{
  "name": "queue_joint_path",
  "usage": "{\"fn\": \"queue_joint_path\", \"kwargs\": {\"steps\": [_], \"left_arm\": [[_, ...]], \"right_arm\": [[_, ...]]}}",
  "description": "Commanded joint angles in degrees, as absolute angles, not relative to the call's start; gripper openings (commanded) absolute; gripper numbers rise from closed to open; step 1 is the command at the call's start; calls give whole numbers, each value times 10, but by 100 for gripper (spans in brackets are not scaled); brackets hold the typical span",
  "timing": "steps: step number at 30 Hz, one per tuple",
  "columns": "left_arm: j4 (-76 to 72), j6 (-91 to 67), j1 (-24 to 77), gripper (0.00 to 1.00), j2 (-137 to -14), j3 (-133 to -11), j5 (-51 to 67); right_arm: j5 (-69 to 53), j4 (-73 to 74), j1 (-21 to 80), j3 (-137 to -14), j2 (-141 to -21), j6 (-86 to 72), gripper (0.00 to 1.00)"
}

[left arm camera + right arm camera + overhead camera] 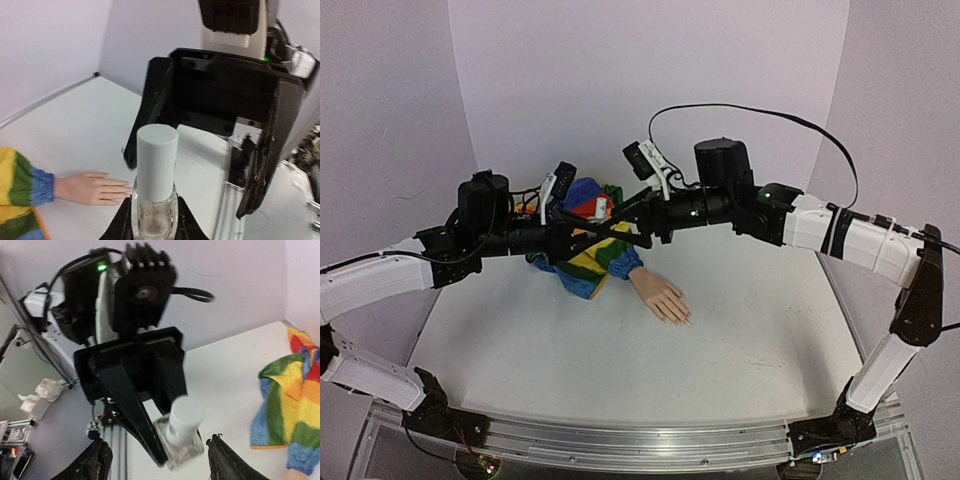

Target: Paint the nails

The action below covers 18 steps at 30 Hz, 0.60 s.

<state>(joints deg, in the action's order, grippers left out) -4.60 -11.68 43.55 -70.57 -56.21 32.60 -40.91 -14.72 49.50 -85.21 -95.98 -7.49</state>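
The left gripper (154, 224) pinches the bottle (154, 210) by its glass body, upright and raised above the table (740, 350), which leaves the white cap (157, 160) free on top. The right gripper (160, 462) faces it head-on with its jaws spread. One finger stands on either side of the bottle, and neither touches it in the wrist views. That looks like the set-up for unscrewing: one arm steadies the glass, and the other must close on the cap and twist. Judged from this, the cap is on and no painting has begun.

The nails (682, 318) tip the hand (660, 298), which lies flat on the table, nearer the arm bases than the meeting grippers, with its sleeve (582, 268) bunched behind it. They are too small to show any polish. Holding the bottle in the air near the hand probably keeps the brush's path short.
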Motion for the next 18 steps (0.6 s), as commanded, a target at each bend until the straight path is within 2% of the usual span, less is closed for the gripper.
{"fn": "queue_joint_path", "kwargs": {"steps": [1,4,9,18], "left_arm": [[-67,-39,462,0,-673,-550,62],[-59,-18,474,0,-677,-550,-21],[-58,-4,484,0,-696,-561,-77],[-57,-2,501,0,-733,-584,-114]], "right_arm": [[-202,-148,495,-855,-923,-91,74],[-173,-148,495,-873,-934,-132,75],[-145,-148,497,-913,-965,-197,74],[-131,-147,512,-1000,-1047,-243,61]]}}
